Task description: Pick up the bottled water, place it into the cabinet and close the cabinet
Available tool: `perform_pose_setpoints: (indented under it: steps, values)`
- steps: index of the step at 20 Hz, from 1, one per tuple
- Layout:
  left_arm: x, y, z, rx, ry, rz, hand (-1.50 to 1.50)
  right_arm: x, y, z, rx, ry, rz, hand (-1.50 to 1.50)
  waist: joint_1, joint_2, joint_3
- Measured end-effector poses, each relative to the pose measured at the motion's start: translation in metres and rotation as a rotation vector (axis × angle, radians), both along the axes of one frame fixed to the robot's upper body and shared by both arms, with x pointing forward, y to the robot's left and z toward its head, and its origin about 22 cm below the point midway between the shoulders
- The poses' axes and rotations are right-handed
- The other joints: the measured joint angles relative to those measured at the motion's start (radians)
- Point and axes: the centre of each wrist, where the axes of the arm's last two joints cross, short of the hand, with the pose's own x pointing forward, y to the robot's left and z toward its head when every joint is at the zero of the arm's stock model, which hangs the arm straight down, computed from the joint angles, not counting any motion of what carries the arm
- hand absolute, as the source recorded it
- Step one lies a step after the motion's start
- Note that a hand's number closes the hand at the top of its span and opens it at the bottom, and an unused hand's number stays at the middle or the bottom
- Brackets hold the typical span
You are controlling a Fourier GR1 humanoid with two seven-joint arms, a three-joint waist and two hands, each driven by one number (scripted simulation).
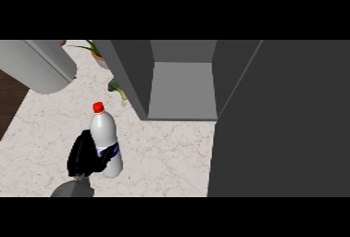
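- Low at the view's left, coming up from the lower edge on a grey forearm (74, 189), the black hand (87, 156) is curled round the lower half of the water bottle (106, 136). It sits at the view's left, so it reads as the robot's left hand; the right hand does not show.
- Within the hand, the bottle is white with a red cap (97, 107) and a dark blue label band (110, 150). The fingers wrap its left side, and a fingertip crosses the label.
- Beyond the hand's top, the bottle's neck and cap stand clear of it. Whether the bottle's base rests on the counter or is lifted cannot be told.
- Under and all round the hand lies the pale marbled counter (164, 157).
- Up and to the right of the hand, apart from the bottle, stands the grey cabinet (181, 88), its inside showing and bare, with its dark door (287, 120) swung open to the far right.
- Just above the bottle's cap, by the cabinet's left wall, a piece of green broccoli shows.
- Far up and to the left of the hand is a large pale grey rounded body (37, 65), which cannot be identified.
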Motion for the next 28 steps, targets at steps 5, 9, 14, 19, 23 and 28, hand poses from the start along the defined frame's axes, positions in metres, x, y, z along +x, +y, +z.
perform_pose_setpoints:
  steps: [5,9,14,19,23,28]
  values:
    - [-0.005,0.023,-0.014,-0.096,-0.032,-0.034,1.5,0.002,0.005,0.0,-0.012,-0.003,0.027,-1.5,-0.011,0.0,0.005]
    - [-0.001,0.019,-0.004,-0.098,-0.038,-0.07,1.5,0.0,0.003,0.0,-0.002,0.0,0.029,-1.5,-0.012,-0.001,0.007]
    - [0.014,-0.005,0.021,-0.084,-0.082,-0.109,1.5,0.001,0.009,-0.001,0.009,0.007,0.032,-1.5,-0.013,-0.002,0.008]
    - [0.035,-0.041,0.048,-0.045,-0.121,-0.125,1.5,0.003,0.012,-0.005,0.015,0.011,0.038,-1.5,-0.016,-0.002,0.008]
    - [0.049,-0.068,0.074,-0.008,-0.147,-0.125,1.5,0.007,0.016,-0.002,0.016,0.009,0.042,-1.5,-0.016,-0.002,0.008]
    - [0.064,-0.08,0.085,0.047,-0.122,-0.062,1.5,0.006,0.017,0.002,0.02,0.007,0.045,-1.5,-0.014,-0.002,0.006]
